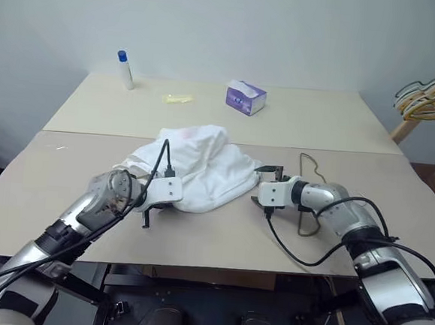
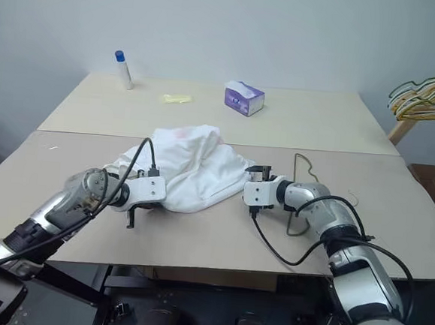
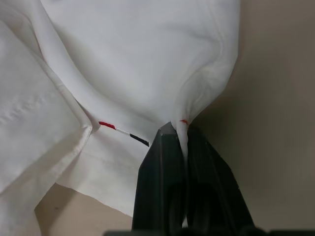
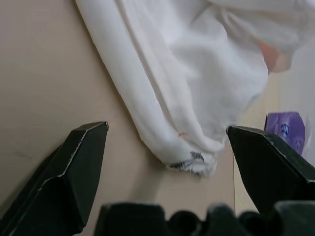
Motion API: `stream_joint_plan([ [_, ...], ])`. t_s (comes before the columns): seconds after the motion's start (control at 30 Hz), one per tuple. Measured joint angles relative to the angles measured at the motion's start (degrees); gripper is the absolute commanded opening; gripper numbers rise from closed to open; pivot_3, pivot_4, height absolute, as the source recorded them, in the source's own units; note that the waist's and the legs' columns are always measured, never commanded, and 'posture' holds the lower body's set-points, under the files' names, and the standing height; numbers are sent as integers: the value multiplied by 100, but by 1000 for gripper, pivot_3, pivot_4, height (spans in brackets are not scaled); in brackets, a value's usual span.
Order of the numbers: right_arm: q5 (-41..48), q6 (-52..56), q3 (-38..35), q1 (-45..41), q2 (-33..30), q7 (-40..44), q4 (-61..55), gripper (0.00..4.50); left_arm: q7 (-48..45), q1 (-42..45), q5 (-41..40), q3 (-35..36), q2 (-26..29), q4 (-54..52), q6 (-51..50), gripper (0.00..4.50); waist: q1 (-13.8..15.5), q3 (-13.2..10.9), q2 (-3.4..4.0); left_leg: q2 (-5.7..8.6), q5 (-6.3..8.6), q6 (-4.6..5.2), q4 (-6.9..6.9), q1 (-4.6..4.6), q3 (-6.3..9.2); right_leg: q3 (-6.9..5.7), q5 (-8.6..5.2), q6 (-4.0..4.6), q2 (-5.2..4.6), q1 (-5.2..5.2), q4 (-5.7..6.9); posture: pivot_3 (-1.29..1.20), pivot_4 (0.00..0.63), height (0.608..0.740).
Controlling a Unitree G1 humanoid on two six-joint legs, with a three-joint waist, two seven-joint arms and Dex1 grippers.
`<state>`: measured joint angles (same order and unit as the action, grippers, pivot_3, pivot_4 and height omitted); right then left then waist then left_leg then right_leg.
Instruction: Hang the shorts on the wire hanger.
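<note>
I see the shorts (image 1: 195, 164) bunched in a heap mid-worktop (image 1: 219, 238). My left pincer (image 3: 179, 142) is clamped tight on a pinched fold at their near-left edge. My right pincer (image 4: 167, 147) stands wide open, holding nothing, its tips just short of the shorts' right corner. The wire hanger (image 1: 311, 186) lies flat on the worktop beside my right wrist, partly hidden under it
</note>
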<state>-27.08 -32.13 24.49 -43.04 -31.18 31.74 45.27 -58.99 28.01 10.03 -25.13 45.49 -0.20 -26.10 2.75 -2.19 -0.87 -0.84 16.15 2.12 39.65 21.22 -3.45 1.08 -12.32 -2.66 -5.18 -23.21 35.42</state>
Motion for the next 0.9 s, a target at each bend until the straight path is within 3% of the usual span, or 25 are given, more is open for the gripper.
stream_joint_plan([
  [0.33,-710,-37,297,-731,493,-1205,1403,4500,-515,-579,-1039,1504,846,-1054,-315,36,28,-4,-4,0,0,-1,-3,4,20,-4,-3,2,-2,-8,13,277,7,740],
  [0.43,-762,-92,342,-800,626,-1361,1622,3886,-478,-683,-1143,1742,906,-1155,-419,0,44,-4,-4,0,0,-1,-3,-7,21,-3,-9,7,-1,-4,32,285,6,740],
  [0.77,-748,-593,386,-805,672,-1283,1830,280,-441,-1385,-1498,2232,1125,-1374,-362,0,114,-5,-3,0,-6,-12,-27,-4,21,-5,-13,10,-1,-15,38,269,8,740],
  [0.8,-731,-678,385,-804,649,-1234,1812,43,-442,-1462,-1512,2298,1144,-1387,-288,0,113,-6,-3,0,-9,-16,-31,-5,19,-6,-13,11,-1,-15,37,265,10,740],
  [0.9,-583,-943,370,-748,465,-1031,1616,43,-455,-1604,-1596,2413,1167,-1385,-114,0,129,-6,-3,1,-13,-23,-36,-6,18,-12,-17,17,-2,-16,34,254,12,740],
])
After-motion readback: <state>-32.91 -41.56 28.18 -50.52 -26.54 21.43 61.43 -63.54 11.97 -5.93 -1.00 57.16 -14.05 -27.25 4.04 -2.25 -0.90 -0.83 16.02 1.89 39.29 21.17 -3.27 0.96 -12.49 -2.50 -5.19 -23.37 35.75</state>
